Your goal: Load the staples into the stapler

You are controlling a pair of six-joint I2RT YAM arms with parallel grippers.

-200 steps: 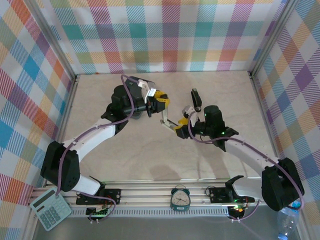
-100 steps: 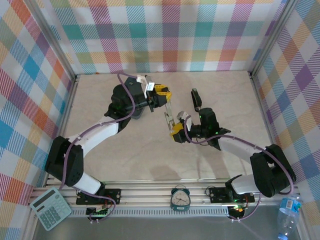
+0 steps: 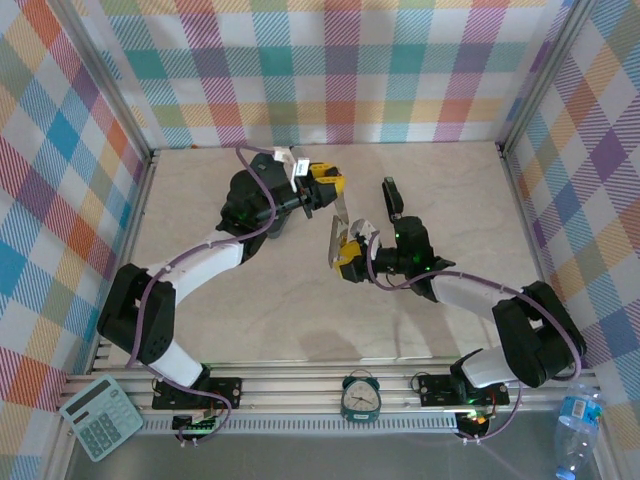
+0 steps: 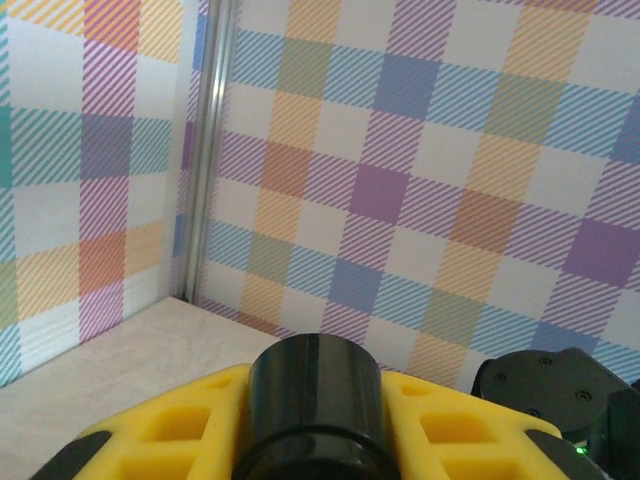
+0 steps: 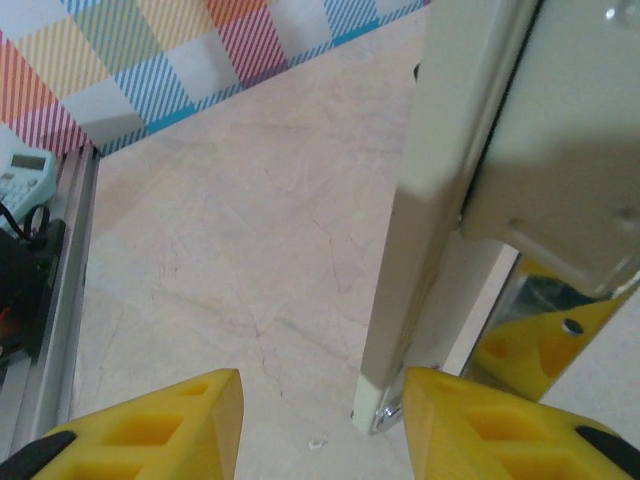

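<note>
- While the left claw (image 3: 328, 188) is clamped on the stapler (image 3: 339, 228) at its end farthest from the clock (image 3: 360, 396), the stapler is held clear of the surface (image 3: 250, 300), well beyond the clock.
- The stapler runs from the left claw back toward the clock; its nearer end sits between the fingers (image 5: 170, 425) of the right claw (image 3: 349, 254).
- Right claw: fingers apart, not clamped. The stapler's cream arm (image 5: 430, 220) stands just beside one finger, with a clear gap to the other.
- A small black item (image 3: 392, 197) lies on the surface beyond the clock.
</note>
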